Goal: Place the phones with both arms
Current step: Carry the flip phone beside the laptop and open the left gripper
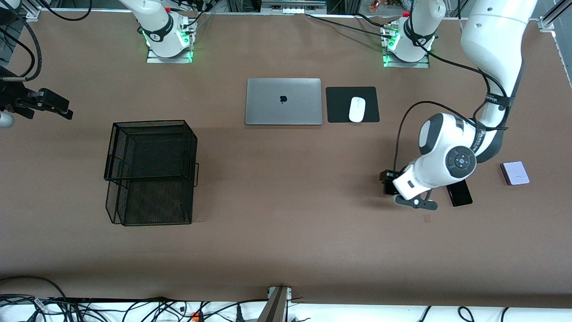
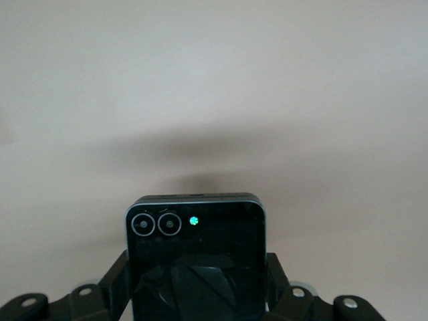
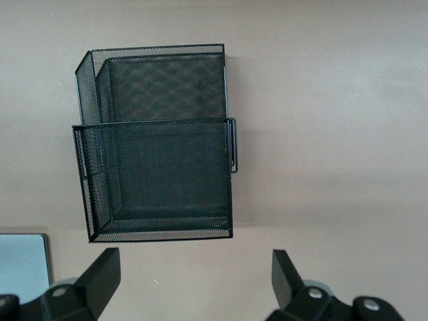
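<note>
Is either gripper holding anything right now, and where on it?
The left gripper is shut on the black folded phone, its fingers clamping the two side edges. The right gripper is open and holds nothing, above the mesh basket.

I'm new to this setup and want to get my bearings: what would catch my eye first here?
First the left gripper, down at the left arm's end of the table and shut on a small black folded phone, with a slim black phone and a pale lilac phone lying beside it. Next, the black mesh basket toward the right arm's end, the open right gripper waiting above it. The closed laptop sits between the bases.
</note>
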`<act>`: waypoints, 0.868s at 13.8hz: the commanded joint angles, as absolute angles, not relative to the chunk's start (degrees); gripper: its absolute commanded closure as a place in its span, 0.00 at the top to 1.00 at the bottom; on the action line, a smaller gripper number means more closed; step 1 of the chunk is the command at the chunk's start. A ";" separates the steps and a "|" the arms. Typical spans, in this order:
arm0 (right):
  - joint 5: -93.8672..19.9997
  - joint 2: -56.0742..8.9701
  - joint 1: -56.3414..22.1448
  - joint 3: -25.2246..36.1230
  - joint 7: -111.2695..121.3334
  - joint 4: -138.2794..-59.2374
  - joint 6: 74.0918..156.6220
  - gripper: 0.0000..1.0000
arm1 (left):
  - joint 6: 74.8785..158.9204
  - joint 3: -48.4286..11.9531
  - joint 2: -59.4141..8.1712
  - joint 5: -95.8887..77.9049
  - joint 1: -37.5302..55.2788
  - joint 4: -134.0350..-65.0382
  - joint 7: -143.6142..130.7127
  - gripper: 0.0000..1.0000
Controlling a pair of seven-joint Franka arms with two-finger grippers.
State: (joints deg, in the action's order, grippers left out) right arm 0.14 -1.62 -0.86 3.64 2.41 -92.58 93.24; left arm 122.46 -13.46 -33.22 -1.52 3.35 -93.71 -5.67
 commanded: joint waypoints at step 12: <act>0.09 -1.05 -0.97 3.69 1.85 -93.60 93.25 1.00 | 139.21 -16.35 -53.26 -2.99 28.65 -78.84 -46.23 0.88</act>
State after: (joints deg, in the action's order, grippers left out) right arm 0.14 -1.81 -0.87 3.67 2.41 -92.76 93.24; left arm 138.51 -17.23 -52.36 -2.54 27.44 -81.29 -45.00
